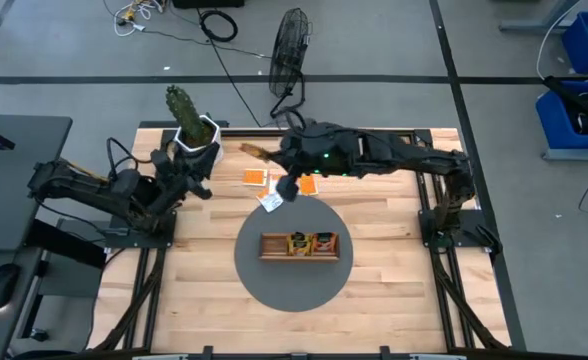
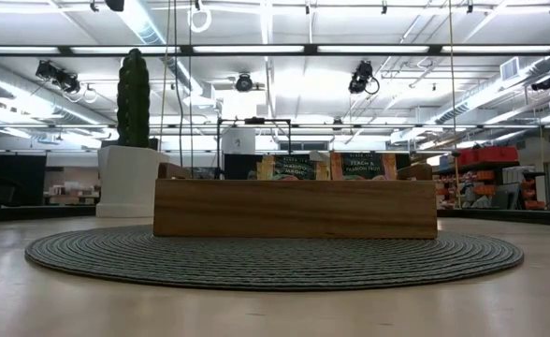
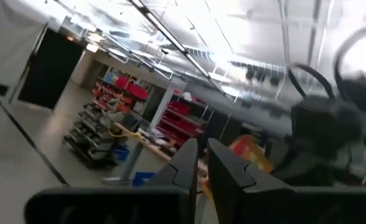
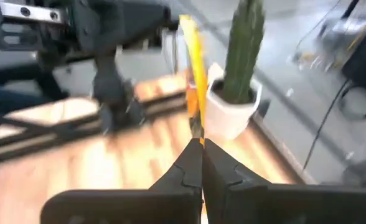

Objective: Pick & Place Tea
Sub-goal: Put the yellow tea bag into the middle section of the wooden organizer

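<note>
My right gripper (image 4: 201, 146) reaches across the far middle of the table and is shut on a yellow-orange tea sachet (image 1: 252, 151), seen edge-on in its wrist view. Two orange sachets (image 1: 255, 178) (image 1: 307, 185) and a white one (image 1: 271, 201) lie flat on the table below it. The wooden tray (image 1: 299, 245) rests on a round grey mat (image 1: 294, 285), with sachets (image 2: 287, 167) standing in it. My left gripper (image 3: 203, 168) hovers at the left near the plant pot. Its fingers are a narrow gap apart with nothing between them. My right gripper pinches the sachet's near edge (image 4: 197, 132) between its two fingertips. The fingers come from the table's right, slanting slightly down. The sachet sticks out past the fingertips, edge-on to the wrist camera, lifted clear of the table.
A cactus in a white pot (image 1: 192, 130) stands at the table's far left, close to both grippers. A fan (image 1: 290, 50) stands on the floor beyond the far edge. Bare wood lies to the right of the mat and in front of it.
</note>
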Controlling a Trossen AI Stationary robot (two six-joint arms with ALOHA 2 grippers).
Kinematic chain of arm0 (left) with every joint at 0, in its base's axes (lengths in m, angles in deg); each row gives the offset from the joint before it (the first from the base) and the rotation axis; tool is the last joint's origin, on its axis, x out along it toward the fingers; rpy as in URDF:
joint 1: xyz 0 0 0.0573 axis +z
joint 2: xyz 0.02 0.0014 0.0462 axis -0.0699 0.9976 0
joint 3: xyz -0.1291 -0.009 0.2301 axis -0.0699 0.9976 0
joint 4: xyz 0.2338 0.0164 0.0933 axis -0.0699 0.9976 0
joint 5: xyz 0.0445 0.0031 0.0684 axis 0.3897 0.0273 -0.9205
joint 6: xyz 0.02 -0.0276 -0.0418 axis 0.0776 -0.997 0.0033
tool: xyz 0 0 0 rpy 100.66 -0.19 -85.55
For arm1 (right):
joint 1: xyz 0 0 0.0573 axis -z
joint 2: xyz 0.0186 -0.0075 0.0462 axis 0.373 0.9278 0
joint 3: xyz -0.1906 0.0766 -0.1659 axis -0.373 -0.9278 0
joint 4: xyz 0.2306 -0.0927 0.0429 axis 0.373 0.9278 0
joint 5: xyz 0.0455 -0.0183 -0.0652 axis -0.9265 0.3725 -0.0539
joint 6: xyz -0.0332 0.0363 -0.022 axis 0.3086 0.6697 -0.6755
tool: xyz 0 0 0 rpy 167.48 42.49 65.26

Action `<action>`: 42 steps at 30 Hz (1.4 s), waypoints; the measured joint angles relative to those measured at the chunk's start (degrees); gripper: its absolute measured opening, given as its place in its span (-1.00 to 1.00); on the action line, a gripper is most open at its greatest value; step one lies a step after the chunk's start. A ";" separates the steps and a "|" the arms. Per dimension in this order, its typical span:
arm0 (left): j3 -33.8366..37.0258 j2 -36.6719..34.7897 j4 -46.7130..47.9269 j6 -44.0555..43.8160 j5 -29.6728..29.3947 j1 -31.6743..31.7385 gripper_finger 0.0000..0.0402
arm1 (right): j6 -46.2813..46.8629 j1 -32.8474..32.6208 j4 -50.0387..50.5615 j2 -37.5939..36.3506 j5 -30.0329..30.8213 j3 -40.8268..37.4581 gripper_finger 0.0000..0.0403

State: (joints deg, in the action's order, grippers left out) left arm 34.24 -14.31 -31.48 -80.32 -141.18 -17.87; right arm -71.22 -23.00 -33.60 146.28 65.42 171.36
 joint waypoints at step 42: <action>-0.02 -4.35 58.57 -47.25 36.87 16.34 -0.82 | -5.02 -0.95 40.66 15.47 -35.17 0.00 -1.00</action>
State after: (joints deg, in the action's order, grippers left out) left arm 34.22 -18.66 27.09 -127.56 -104.31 -1.53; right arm -76.24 -23.95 7.06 161.75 30.25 171.36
